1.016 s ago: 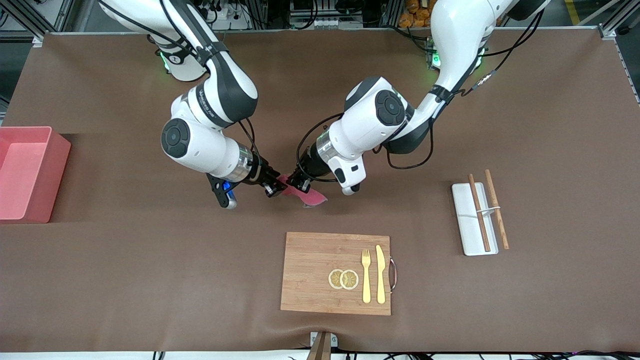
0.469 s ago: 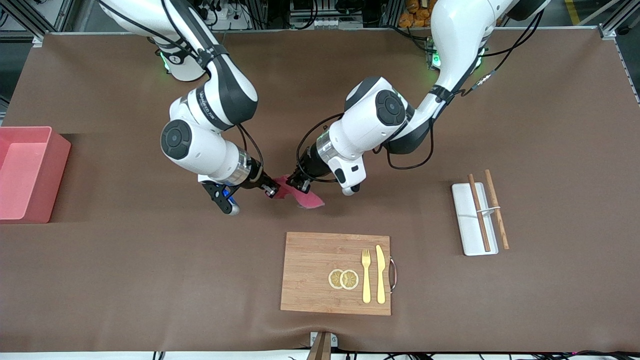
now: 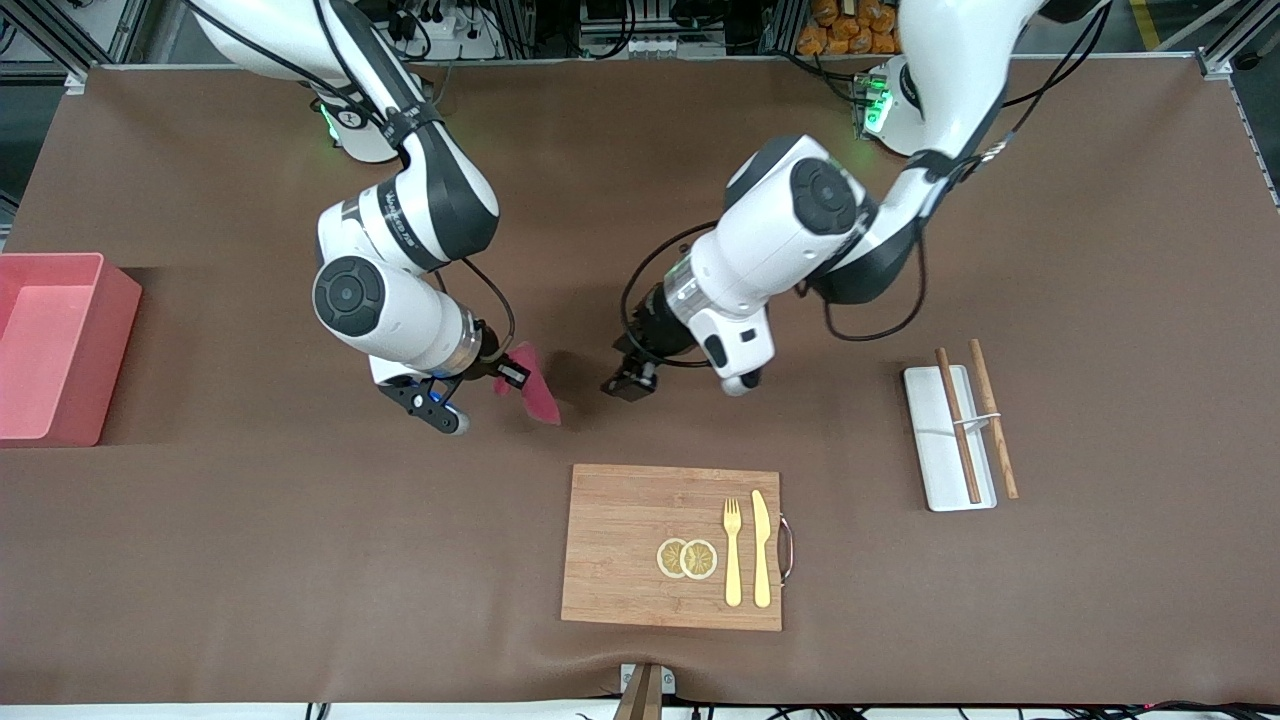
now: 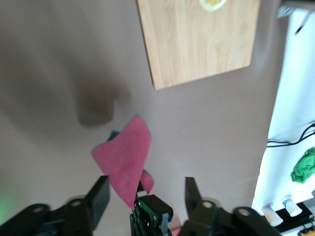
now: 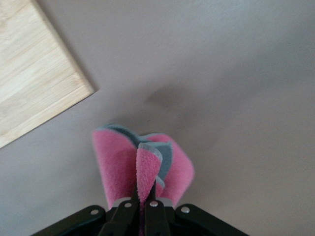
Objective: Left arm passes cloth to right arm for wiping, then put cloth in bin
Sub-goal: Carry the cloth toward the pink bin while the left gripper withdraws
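Note:
The crimson cloth hangs folded from my right gripper, which is shut on its upper edge over the bare brown mat. The right wrist view shows the cloth with its grey edge pinched between the closed fingers of the right gripper. My left gripper stands open and empty a short way off toward the left arm's end, apart from the cloth. Seen from the left wrist, the left gripper has wide jaws, with the cloth farther off. The pink bin stands at the right arm's end of the table.
A wooden board with a fork, a knife and two lemon slices lies nearer the front camera than both grippers. A white tray with chopsticks sits toward the left arm's end.
My left gripper opened, let go of the cloth and drew back toward its own end. The right gripper, shut on the cloth, carried it toward the right arm's end.

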Robot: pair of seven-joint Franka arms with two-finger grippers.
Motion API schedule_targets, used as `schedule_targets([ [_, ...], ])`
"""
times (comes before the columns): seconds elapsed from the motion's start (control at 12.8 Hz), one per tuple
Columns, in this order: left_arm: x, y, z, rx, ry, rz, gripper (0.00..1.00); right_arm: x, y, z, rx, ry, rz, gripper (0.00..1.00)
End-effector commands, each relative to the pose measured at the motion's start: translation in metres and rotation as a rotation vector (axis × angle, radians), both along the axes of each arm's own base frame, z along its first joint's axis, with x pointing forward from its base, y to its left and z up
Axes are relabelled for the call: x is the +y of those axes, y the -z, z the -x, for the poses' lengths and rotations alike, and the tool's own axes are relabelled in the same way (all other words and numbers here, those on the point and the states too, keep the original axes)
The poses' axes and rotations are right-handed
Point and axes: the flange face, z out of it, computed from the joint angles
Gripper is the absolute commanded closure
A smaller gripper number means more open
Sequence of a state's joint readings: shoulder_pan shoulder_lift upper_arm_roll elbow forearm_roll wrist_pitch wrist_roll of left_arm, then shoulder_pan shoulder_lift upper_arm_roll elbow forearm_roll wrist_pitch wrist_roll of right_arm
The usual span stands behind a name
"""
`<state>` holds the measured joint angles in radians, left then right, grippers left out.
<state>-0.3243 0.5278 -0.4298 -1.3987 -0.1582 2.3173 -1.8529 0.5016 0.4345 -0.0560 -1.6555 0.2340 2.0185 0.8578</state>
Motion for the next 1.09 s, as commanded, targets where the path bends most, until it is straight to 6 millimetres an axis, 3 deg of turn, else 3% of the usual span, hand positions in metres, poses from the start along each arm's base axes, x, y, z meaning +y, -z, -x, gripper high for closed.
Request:
schedule_targets([
  [0.0, 0.05, -0.041, -0.004, -0.04, 0.077, -0.099, 0.0, -0.021, 0.026, 0.0, 0.004, -0.082, 0.101, 1.0],
  [0.08, 0.075, -0.049, -0.009, -0.039, 0.143, -0.142, 0.0, -0.04, 0.032, -0.005, 0.001, -0.134, 0.128, 1.0],
  [0.23, 0.13, -0.064, -0.019, -0.041, 0.259, -0.215, 0.0, -0.099, 0.046, -0.027, 0.013, -0.206, 0.133, 1.0],
  [0.39, 0.188, -0.074, -0.028, -0.052, 0.399, -0.267, 0.0, -0.186, 0.069, -0.048, 0.037, -0.26, 0.11, 1.0],
  [0.55, 0.246, -0.084, -0.031, -0.064, 0.554, -0.303, 0.0, -0.269, 0.077, -0.058, 0.043, -0.3, 0.114, 1.0],
  [0.7, 0.293, -0.094, -0.03, -0.078, 0.674, -0.34, 0.0, -0.357, 0.076, -0.056, 0.05, -0.336, 0.141, 1.0],
  [0.86, 0.326, -0.099, -0.028, -0.073, 0.782, -0.423, 0.0, -0.446, 0.073, -0.044, 0.048, -0.402, 0.119, 1.0],
  [1.02, 0.356, -0.1, -0.027, -0.057, 0.874, -0.482, 0.0, -0.514, 0.066, -0.025, 0.038, -0.455, 0.089, 1.0],
])
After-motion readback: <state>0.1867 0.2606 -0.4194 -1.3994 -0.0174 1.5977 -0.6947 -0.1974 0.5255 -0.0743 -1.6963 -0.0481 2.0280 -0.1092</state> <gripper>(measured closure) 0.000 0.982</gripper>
